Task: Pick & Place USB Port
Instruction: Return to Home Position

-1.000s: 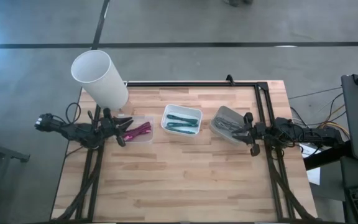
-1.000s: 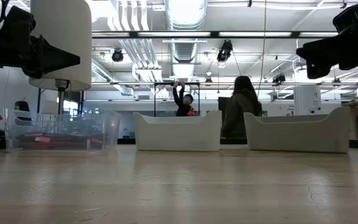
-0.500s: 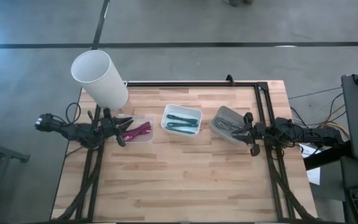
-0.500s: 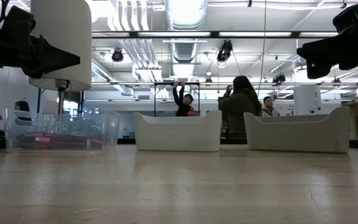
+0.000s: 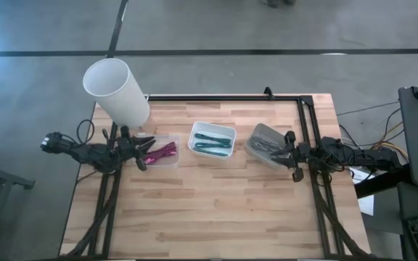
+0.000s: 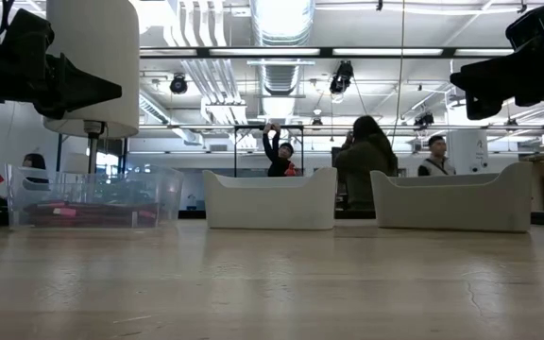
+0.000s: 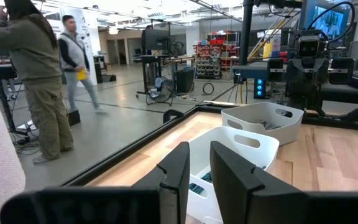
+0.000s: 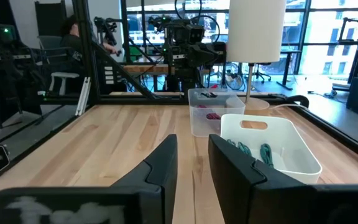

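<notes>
Wooden table (image 5: 216,203) holds three bins in a row: clear bin (image 5: 162,152) with pink parts, white bin (image 5: 212,141) with teal parts, grey bin (image 5: 267,146) with USB ports. We see left gripper (image 5: 142,154) and right gripper (image 5: 290,155) slightly parted, both empty. We judge the tangled ports may snag or slip when gripped.

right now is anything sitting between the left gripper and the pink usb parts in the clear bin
Nothing visible. The left gripper hangs well above the clear bin. The white cylinder stands behind, off that path.
</notes>
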Robot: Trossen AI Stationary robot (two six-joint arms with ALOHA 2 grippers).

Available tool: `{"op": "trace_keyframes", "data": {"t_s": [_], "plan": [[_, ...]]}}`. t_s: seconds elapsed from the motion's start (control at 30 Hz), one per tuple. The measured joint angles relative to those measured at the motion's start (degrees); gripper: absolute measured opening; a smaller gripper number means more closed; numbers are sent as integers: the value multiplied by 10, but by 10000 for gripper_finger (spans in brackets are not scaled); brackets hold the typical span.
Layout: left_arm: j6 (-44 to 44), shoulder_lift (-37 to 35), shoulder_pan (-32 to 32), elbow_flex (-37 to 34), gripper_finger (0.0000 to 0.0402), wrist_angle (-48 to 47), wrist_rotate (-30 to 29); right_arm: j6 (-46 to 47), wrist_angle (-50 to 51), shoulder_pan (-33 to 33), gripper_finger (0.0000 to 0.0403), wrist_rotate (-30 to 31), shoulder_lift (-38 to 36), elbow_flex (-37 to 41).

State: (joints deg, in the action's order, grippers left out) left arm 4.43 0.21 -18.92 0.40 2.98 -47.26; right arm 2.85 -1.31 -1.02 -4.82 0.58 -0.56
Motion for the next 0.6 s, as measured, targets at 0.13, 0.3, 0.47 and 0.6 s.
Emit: {"op": "trace_keyframes", "data": {"t_s": [0.13, 0.3, 0.47, 0.6], "plan": [[0, 0, 0, 0, 71, 0, 0, 0, 0, 0, 83, 0, 0, 0], [0, 0, 0, 0, 71, 0, 0, 0, 0, 0, 73, 0, 0, 0], [0, 0, 0, 0, 71, 0, 0, 0, 0, 0, 68, 0, 0, 0], [0, 0, 0, 0, 71, 0, 0, 0, 0, 0, 74, 0, 0, 0]]}}
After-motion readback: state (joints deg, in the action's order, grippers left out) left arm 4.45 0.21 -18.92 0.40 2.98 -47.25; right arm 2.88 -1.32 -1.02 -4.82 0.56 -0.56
